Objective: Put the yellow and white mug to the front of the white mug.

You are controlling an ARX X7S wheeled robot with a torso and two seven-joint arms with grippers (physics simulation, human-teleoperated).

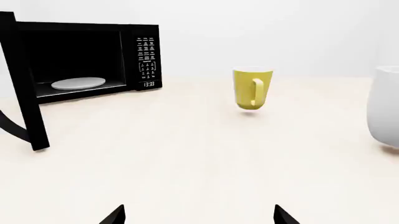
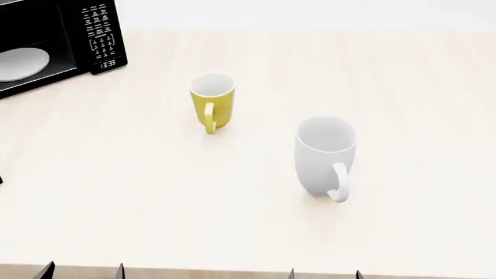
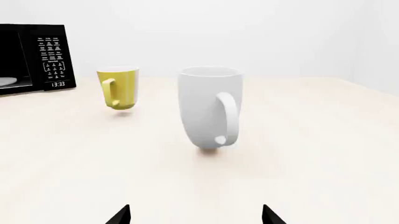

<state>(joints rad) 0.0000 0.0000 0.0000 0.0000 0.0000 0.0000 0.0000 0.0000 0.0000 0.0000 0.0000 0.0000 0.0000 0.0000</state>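
Note:
The yellow and white mug (image 2: pixel 211 103) stands upright on the pale table (image 2: pixel 403 93), its yellow handle turned toward me; it also shows in the left wrist view (image 1: pixel 252 88) and the right wrist view (image 3: pixel 118 87). The larger white mug (image 2: pixel 326 154) stands to its right and nearer me, handle facing the table's front edge, and fills the middle of the right wrist view (image 3: pixel 209 109). My left gripper (image 2: pixel 82 271) and right gripper (image 2: pixel 324 273) both sit at the front edge, well short of the mugs. Each is open with nothing between its fingertips (image 1: pixel 113 216) (image 3: pixel 119 215).
A black microwave (image 2: pixel 54 40) stands at the far left corner with its door (image 1: pixel 24 88) swung open and a white plate (image 1: pixel 78 83) inside. The open door juts out over the table on the left side.

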